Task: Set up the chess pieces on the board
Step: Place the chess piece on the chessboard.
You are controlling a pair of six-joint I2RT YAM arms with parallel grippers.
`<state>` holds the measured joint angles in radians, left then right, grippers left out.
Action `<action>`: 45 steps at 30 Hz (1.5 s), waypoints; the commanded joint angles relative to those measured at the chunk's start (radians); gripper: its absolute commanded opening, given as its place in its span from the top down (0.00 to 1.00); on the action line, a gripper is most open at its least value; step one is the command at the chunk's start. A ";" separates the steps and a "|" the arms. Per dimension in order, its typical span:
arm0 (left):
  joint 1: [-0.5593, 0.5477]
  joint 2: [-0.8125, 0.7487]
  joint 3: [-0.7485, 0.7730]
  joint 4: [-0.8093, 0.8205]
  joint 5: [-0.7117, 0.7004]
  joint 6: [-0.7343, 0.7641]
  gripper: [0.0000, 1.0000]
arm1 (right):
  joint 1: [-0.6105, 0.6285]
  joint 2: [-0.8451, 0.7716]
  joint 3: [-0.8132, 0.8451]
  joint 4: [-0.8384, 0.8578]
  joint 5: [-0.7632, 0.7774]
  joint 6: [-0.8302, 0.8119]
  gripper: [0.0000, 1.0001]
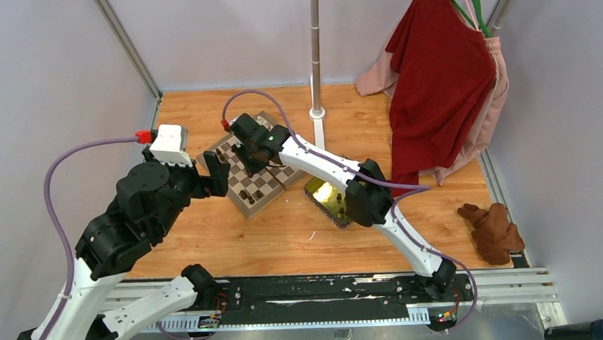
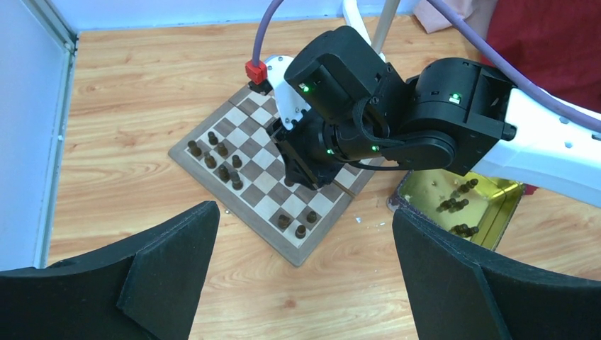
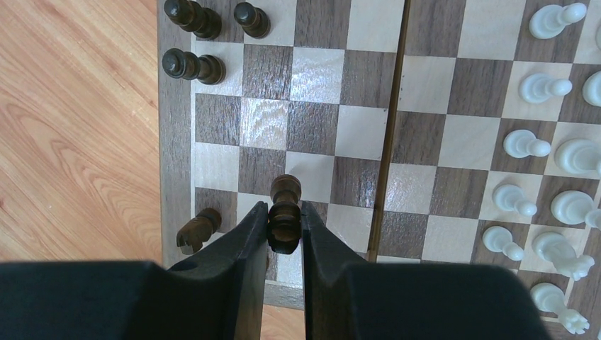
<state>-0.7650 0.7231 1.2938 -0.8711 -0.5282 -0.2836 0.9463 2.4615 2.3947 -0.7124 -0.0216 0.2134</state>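
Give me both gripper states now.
Left gripper: open, holding nothing.
Right gripper: shut on a dark brown chess piece over the board.

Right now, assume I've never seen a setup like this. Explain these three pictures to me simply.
These are two robot arms mounted on a metal rail along the edge of a wooden table. One picture looks down from above; the other two come from cameras on each wrist. On the table lie a chessboard and a shiny yellow tray holding dark pieces. The right gripper hangs over the board, its jaws shut on a dark chess piece. Cream pieces already stand along one side. The left gripper waits open, holding nothing.
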 commanded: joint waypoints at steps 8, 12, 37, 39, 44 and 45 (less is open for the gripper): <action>0.006 -0.008 -0.020 -0.003 -0.005 -0.023 0.01 | 0.019 0.014 -0.061 -0.015 0.014 -0.031 0.87; 0.006 -0.009 -0.020 -0.003 -0.004 -0.029 0.01 | 0.021 -0.001 -0.086 0.000 0.007 -0.037 0.84; 0.006 0.041 0.020 -0.003 -0.067 -0.046 0.01 | 0.020 -0.216 -0.262 0.151 -0.067 -0.137 0.58; 0.006 0.044 0.016 -0.002 -0.077 -0.049 0.01 | 0.018 -0.248 -0.288 0.160 -0.062 -0.146 0.58; 0.006 0.056 -0.040 0.002 -0.084 -0.055 0.01 | -0.002 -0.372 -0.427 0.218 -0.018 -0.156 0.58; 0.006 0.060 -0.057 0.005 -0.082 -0.057 0.01 | -0.010 -0.401 -0.462 0.235 -0.011 -0.155 0.58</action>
<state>-0.7650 0.7689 1.2842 -0.8680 -0.5884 -0.3271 0.9531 2.1765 2.0296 -0.5282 -0.0704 0.0830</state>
